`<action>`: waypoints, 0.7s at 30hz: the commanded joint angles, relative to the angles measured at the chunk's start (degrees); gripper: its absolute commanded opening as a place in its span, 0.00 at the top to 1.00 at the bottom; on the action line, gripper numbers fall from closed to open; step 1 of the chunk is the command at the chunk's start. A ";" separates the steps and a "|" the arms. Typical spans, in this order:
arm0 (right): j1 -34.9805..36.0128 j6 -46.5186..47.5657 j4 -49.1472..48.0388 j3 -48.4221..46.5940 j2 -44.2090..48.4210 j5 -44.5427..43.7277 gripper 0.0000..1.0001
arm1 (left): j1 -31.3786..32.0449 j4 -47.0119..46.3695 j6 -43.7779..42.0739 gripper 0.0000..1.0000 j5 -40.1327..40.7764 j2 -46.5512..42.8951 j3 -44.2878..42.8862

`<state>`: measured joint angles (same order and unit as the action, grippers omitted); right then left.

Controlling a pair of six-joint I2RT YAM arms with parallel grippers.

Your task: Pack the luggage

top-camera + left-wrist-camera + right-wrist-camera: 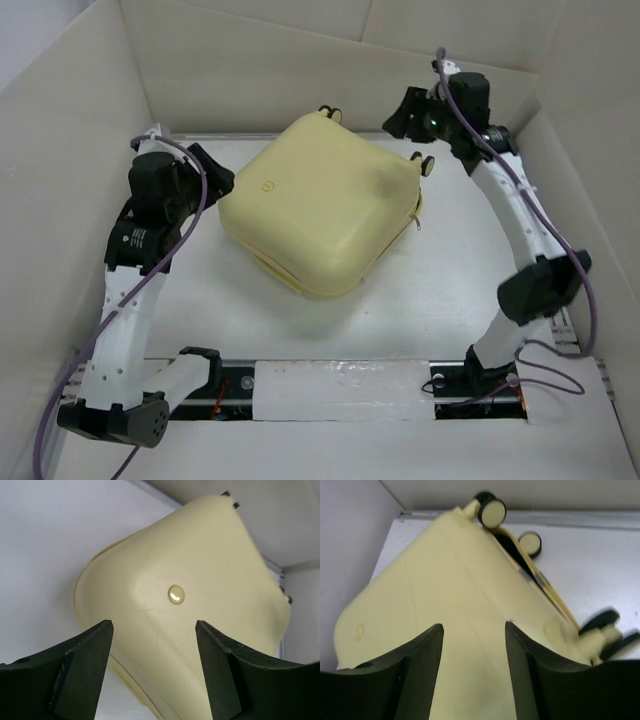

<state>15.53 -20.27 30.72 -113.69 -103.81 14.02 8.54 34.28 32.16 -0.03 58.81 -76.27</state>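
The luggage [320, 205] is a pale yellow hard-shell suitcase lying flat in the middle of the white table, its lid down. A small round logo [266, 184] sits on the shell, and black-and-yellow wheels [331, 113] are at its far side. My left gripper [213, 180] is open and empty just off the suitcase's left corner. In the left wrist view the shell [210, 555] and logo [176, 594] lie beyond the gripper [154, 630]. My right gripper [402, 116] is open and empty above the far right corner. In the right wrist view [474, 630] a narrow dark gap shows by the wheels [492, 511].
White walls [70, 150] enclose the table on the left, back and right. A rail with the arm bases [340, 385] runs along the near edge. Bare table [450, 270] lies to the right of and in front of the suitcase.
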 commanded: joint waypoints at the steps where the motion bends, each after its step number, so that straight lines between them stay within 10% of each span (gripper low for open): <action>1: -1.47 1.81 -3.81 14.50 12.63 4.69 0.43 | 0.08 0.08 1.59 0.35 -0.85 2.45 -3.70; 3: -1.47 2.43 -5.22 28.04 22.97 6.10 0.74 | 0.69 1.92 0.71 0.33 0.11 4.38 -4.41; 7: 1.60 4.63 -4.55 44.84 38.89 8.92 0.94 | 0.69 3.33 0.18 0.32 6.52 4.39 -0.92; 11: 9.84 3.06 -3.91 59.41 46.67 11.03 0.92 | -3.06 1.76 0.71 0.34 7.96 4.38 7.33; 16: 15.84 -1.34 -11.71 69.63 49.84 10.16 0.68 | -21.22 -8.51 3.07 0.37 -13.56 4.83 18.42; 21: 16.37 -1.88 -17.98 72.64 49.68 8.22 0.61 | -22.69 -23.89 10.01 0.34 -25.43 7.19 26.77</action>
<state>31.57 -21.08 22.46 -40.56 -55.18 23.59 -14.70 23.31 37.21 -12.80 65.71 -52.27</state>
